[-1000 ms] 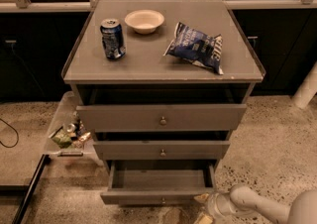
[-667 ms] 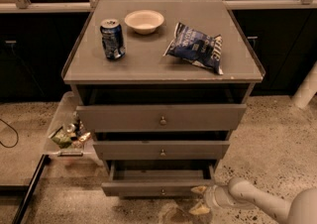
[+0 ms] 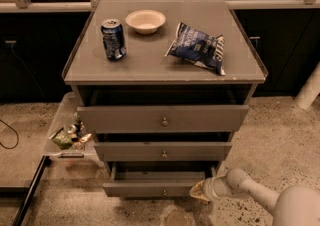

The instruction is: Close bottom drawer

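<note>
Pale end effector at bottom drawer

The bottom drawer of the grey cabinet is standing partly open, its front sticking out a little past the middle drawer. The gripper is sitting low at the right end of this front, seemingly touching it. On top, a blue can, a bowl and a chip bag are resting.
</note>
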`<state>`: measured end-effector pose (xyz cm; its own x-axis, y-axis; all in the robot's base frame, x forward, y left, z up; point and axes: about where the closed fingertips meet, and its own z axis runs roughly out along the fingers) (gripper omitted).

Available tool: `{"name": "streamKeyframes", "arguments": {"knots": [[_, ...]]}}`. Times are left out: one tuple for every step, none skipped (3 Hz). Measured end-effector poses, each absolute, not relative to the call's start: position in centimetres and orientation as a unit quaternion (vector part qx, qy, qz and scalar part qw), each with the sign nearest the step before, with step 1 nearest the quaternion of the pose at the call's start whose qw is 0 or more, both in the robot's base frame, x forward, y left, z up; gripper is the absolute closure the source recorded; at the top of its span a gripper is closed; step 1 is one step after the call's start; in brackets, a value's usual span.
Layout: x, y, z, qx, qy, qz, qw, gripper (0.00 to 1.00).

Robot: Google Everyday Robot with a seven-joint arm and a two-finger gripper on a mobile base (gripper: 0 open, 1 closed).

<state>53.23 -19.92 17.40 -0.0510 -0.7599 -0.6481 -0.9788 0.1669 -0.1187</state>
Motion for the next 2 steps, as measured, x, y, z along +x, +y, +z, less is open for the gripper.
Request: {"name": "streamKeyframes", "arguments": {"knots": [[53.98,-20.24,17.16,-0.623,0.699,0.176,0.304,0.93],[53.98,-20.23,17.16,-0.623,0.699,0.176,0.304,0.69]]}}
